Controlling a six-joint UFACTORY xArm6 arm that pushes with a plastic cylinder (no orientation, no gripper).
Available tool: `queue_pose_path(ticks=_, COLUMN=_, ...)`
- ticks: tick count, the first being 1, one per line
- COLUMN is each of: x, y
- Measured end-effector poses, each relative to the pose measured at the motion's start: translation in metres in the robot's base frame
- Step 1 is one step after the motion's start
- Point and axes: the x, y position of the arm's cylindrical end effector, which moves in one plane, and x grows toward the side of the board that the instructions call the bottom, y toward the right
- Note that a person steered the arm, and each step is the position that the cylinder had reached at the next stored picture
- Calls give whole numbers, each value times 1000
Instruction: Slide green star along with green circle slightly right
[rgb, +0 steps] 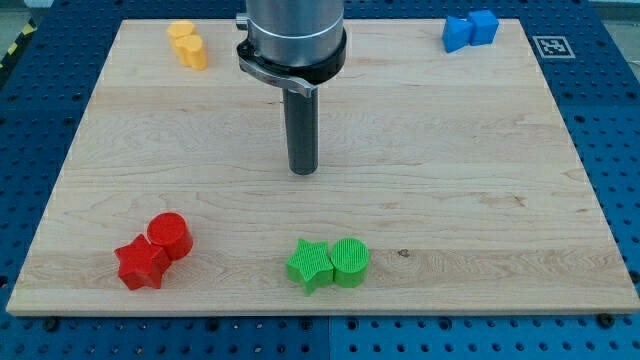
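A green star (310, 264) lies near the view's bottom centre of the wooden board (450, 170). A green circle (350, 261) touches it on its right side. My tip (303, 170) is the lower end of the dark rod. It stands above the green pair in the view, well apart from both, roughly in line with the star.
A red star (140, 264) and a red circle (170, 235) touch at the bottom left. Two yellow blocks (187, 44) sit at the top left. Two blue blocks (470, 30) sit at the top right. The board's bottom edge runs just below the green pair.
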Motion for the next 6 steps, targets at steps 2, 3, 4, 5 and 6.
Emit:
queue_pose_path(ticks=2, x=39, y=-29)
queue_pose_path(ticks=3, x=72, y=-62)
queue_pose_path(ticks=4, x=106, y=-67)
queue_pose_path(ticks=5, x=120, y=-65)
queue_pose_path(ticks=6, x=120, y=-41)
